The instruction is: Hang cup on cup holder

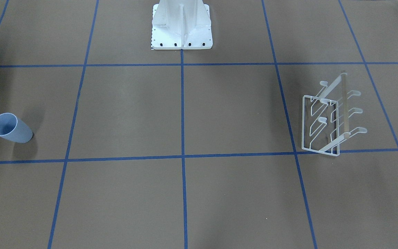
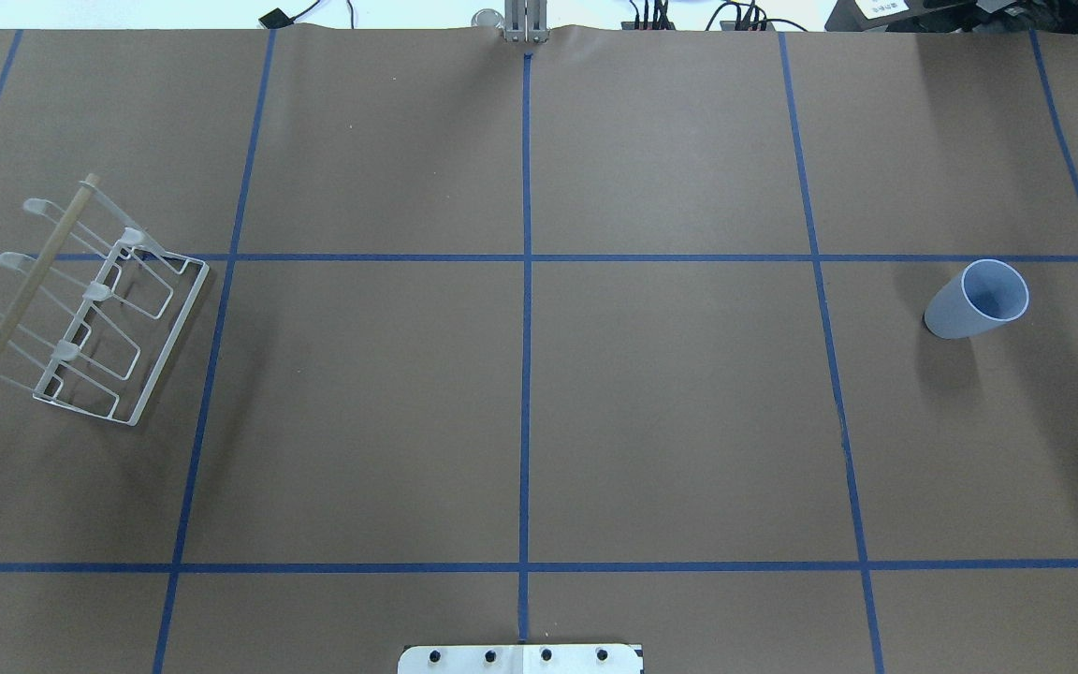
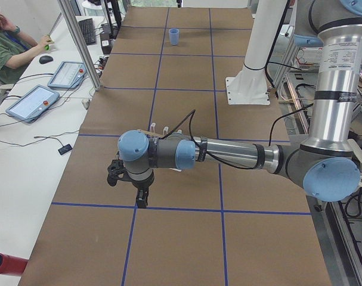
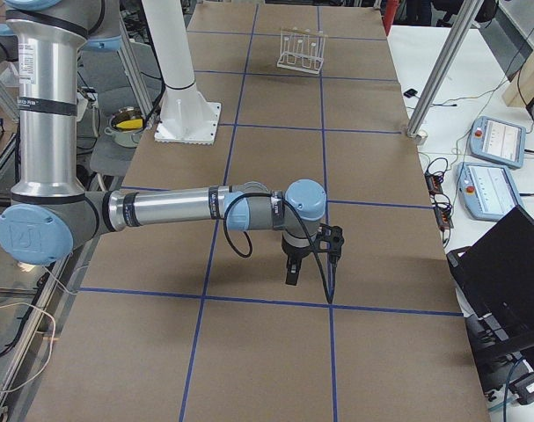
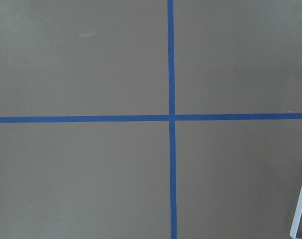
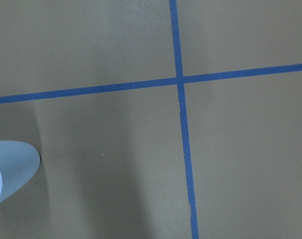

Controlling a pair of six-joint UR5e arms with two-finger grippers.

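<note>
The light blue-grey cup (image 2: 976, 300) stands upright, mouth up, on the table's right side; it also shows in the front view (image 1: 11, 128), far off in the left side view (image 3: 174, 36), and at the right wrist view's edge (image 6: 11, 172). The white wire cup holder (image 2: 90, 300) with its wooden rod stands on the left side (image 1: 330, 117) (image 4: 302, 50). My left gripper (image 3: 142, 202) hangs above the table near the holder. My right gripper (image 4: 291, 277) hangs at the cup's end of the table. Both show only in side views, so I cannot tell whether they are open or shut.
The white robot base (image 1: 181, 27) stands at the table's middle edge. Blue tape lines (image 2: 526, 374) grid the brown table. An operator (image 3: 14, 47) and tablets (image 3: 31, 101) are at a side desk. A laptop (image 4: 504, 264) and pendants (image 4: 495, 141) sit beside the table.
</note>
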